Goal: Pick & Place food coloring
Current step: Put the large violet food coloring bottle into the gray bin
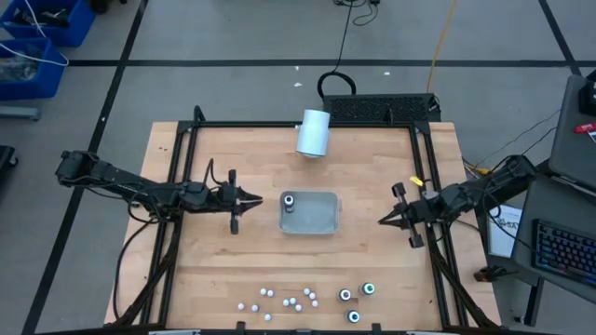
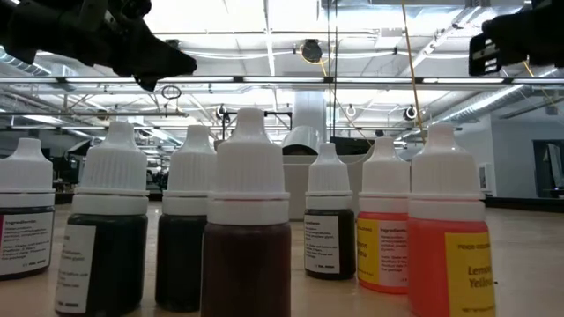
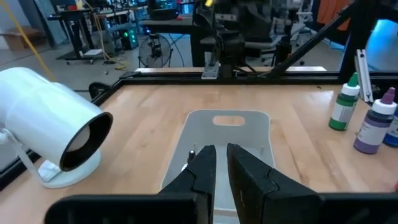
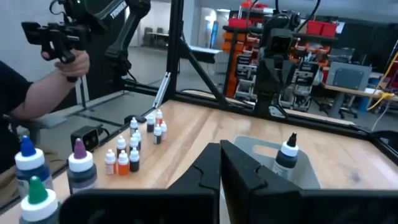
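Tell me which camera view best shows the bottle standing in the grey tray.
The right wrist view: the dark bottle stands upright in the tray, white cap and black tip clear. The high view shows only its top in the tray's corner. The left wrist view hides it behind the left pincer. The low view misses it.

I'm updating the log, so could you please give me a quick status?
Left tool nearly shut, empty, beside tray. Right tool shut, empty. One bottle in tray. Nothing in the way.

A grey tray sits in the middle of the table. A white tube sits tilted on a stand at the far edge. A person's arm shows beyond the table, maybe holding a handle.
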You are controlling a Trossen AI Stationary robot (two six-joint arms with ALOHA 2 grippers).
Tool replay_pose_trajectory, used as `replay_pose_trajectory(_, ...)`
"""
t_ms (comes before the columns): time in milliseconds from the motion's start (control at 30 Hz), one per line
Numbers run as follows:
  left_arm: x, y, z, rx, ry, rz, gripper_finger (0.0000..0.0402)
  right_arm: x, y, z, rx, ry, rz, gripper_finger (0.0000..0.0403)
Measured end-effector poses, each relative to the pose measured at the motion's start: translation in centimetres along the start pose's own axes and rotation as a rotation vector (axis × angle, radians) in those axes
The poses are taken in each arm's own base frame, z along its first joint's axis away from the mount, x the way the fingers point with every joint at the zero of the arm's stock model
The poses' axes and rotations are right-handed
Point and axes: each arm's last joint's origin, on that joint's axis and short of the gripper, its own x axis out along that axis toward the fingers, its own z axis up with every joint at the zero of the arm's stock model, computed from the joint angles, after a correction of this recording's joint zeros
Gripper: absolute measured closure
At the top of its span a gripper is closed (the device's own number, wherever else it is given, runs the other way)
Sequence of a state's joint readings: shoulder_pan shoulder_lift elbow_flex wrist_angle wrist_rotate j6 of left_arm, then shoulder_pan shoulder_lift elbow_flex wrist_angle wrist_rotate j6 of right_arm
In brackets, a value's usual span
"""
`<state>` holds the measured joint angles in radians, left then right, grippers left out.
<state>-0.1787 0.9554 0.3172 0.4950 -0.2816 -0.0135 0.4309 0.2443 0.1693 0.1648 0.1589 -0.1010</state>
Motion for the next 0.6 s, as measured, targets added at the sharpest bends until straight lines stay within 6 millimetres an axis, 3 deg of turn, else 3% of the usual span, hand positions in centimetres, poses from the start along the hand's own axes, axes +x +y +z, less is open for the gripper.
replay_pose_trajectory(133, 0.1, 0.0, 1.0, -0.026, -0.064, -0.002, 0.0353, 0.0, 0.0, -0.3, 0.013, -0.037, -0.001, 0.0403)
replay_pose_trajectory(267, 1.7, -1.2, 4.2, -0.010, -0.050, -0.061, 0.0353, 0.0, 0.0, -0.3, 0.012, -0.034, 0.000, 0.0403)
replay_pose_trajectory(500, 9.4, -6.2, 10.1, 0.103, 0.145, -0.071, 0.0353, 0.0, 0.0, -0.3, 0.011, -0.031, -0.001, 0.0403)
replay_pose_trajectory(600, 12.7, -8.7, 11.5, 0.140, 0.248, -0.107, 0.0353, 0.0, 0.0, -0.3, 0.029, -0.031, 0.000, 0.0403)
